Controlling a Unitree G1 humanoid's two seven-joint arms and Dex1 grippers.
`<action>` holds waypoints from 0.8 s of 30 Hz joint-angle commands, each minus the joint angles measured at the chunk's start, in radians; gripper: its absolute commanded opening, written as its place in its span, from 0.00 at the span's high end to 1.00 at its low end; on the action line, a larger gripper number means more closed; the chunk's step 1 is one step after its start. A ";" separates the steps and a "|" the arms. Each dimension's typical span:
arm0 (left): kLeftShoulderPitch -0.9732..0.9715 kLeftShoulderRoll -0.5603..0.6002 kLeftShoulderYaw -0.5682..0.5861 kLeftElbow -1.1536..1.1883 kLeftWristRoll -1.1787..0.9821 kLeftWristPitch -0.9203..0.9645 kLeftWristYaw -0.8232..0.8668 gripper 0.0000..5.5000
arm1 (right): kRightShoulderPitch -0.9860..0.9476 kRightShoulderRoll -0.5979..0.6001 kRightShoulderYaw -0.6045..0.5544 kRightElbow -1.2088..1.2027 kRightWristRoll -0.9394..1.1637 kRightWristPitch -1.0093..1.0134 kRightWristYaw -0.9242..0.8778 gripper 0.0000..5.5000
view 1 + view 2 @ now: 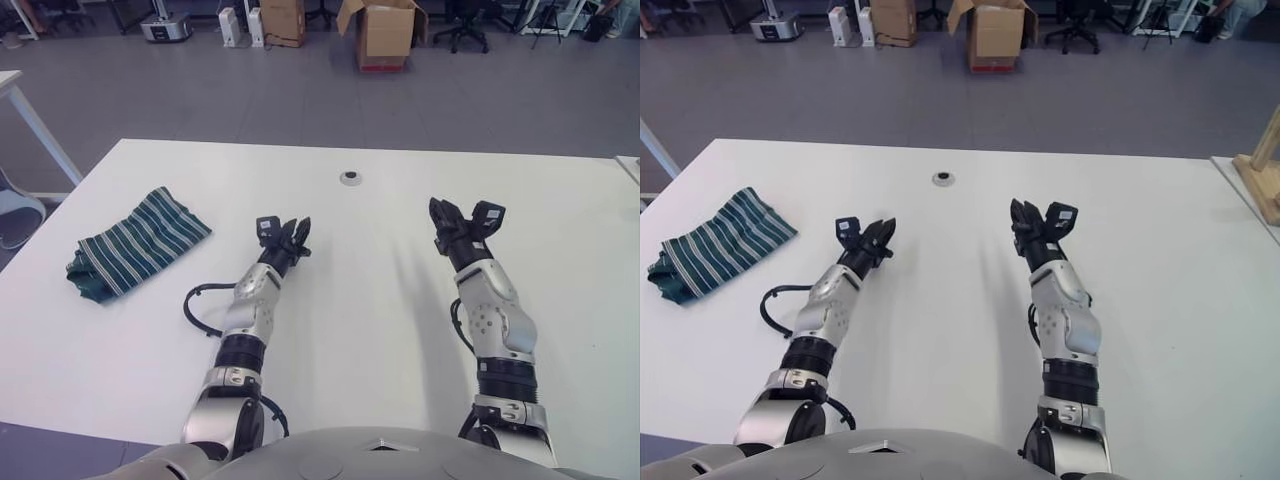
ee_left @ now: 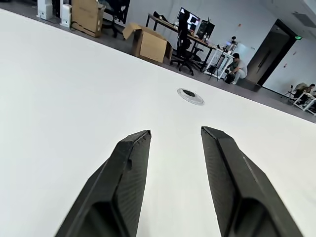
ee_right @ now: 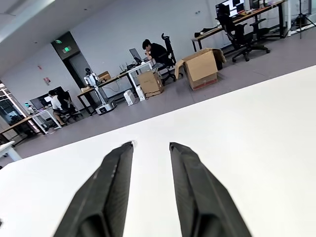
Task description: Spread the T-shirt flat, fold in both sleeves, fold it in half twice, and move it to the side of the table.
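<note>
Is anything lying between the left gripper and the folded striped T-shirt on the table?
Nothing visible does. Only white table surface lies between the open left gripper and the folded T-shirt, which is near the table's left edge. The small round grommet sits farther back, off that line.

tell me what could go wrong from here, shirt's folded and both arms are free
1. The folded T-shirt lies close to the left edge of the table; a nudge might tip its bunched dark end over.
2. The left pincer is open and empty to its right, with a cable loop sticking out from that arm; a sweep leftwards could snag the cloth and undo the folds.
</note>
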 commanded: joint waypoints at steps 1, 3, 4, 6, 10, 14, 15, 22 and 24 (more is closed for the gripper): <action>-0.002 -0.017 -0.019 -0.009 0.031 -0.014 0.021 0.66 | 0.010 -0.003 0.025 0.063 -0.081 0.010 -0.079 0.75; 0.012 -0.033 -0.040 -0.037 0.031 -0.016 0.006 0.66 | 0.023 0.004 0.005 0.072 -0.083 0.026 -0.114 0.75; 0.020 -0.045 -0.042 -0.053 0.014 -0.006 -0.003 0.66 | 0.038 0.016 -0.006 0.073 -0.082 0.037 -0.138 0.75; 0.023 -0.055 -0.028 -0.054 -0.010 0.007 -0.005 0.66 | 0.065 0.031 -0.001 0.071 -0.089 0.051 -0.157 0.75; -0.004 -0.059 -0.004 -0.004 0.005 -0.048 0.024 0.66 | 0.082 0.041 0.031 0.070 -0.096 0.077 -0.150 0.75; -0.011 -0.052 -0.005 0.050 0.041 -0.076 0.048 0.66 | 0.089 0.033 0.049 0.080 -0.112 0.065 -0.148 0.75; -0.009 -0.050 -0.006 0.061 0.050 -0.088 0.056 0.66 | 0.090 0.028 0.059 0.085 -0.119 0.055 -0.139 0.75; 0.003 -0.033 0.019 0.099 0.106 -0.095 0.171 0.66 | 0.062 0.024 0.045 0.111 -0.110 0.053 -0.117 0.75; 0.004 -0.035 0.027 0.095 0.093 -0.094 0.171 0.66 | 0.056 0.022 0.047 0.120 -0.117 0.050 -0.111 0.75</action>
